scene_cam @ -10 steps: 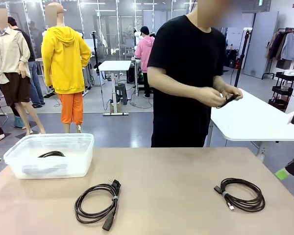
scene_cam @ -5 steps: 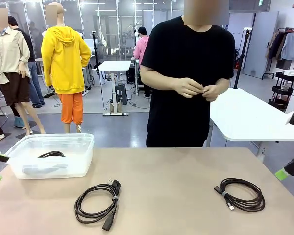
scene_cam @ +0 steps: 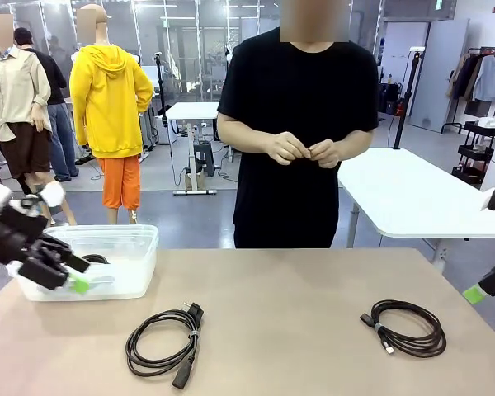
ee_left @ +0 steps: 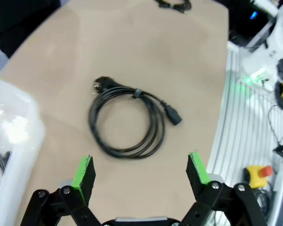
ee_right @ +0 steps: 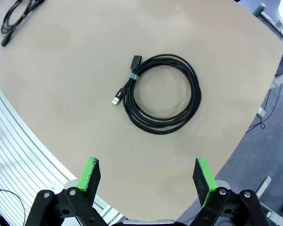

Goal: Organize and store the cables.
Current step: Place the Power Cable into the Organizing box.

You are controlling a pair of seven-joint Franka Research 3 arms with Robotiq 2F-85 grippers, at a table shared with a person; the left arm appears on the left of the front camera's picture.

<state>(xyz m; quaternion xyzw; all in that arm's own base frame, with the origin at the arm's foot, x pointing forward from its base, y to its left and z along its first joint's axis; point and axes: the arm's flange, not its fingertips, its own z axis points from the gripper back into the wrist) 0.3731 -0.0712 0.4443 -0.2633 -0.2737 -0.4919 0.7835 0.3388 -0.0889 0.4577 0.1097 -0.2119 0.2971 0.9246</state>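
Two coiled black cables lie on the tan table: a power cord coil (scene_cam: pixel 163 344) at front left, also in the left wrist view (ee_left: pixel 131 123), and a USB cord coil (scene_cam: pixel 404 327) at front right, also in the right wrist view (ee_right: pixel 161 94). A third coil (scene_cam: pixel 89 259) rests inside the clear plastic bin (scene_cam: pixel 140 268). My left gripper (scene_cam: pixel 73 274) hangs open in front of the bin, above the table, with nothing between its fingers (ee_left: pixel 84 172). My right gripper (ee_right: pixel 146 175) is open and high above the USB coil; one green pad (scene_cam: pixel 475 293) shows at the right edge.
A person in a black shirt (scene_cam: pixel 301 132) stands at the far side, hands (scene_cam: pixel 301 150) together at the chest. The table's curved edge (ee_right: pixel 33 141) runs near the right gripper. A white table (scene_cam: pixel 412 198) stands behind.
My left arm has swung in from the left edge and now hangs in front of the bin. The person has turned to face the table and moved left. The right gripper stayed put.
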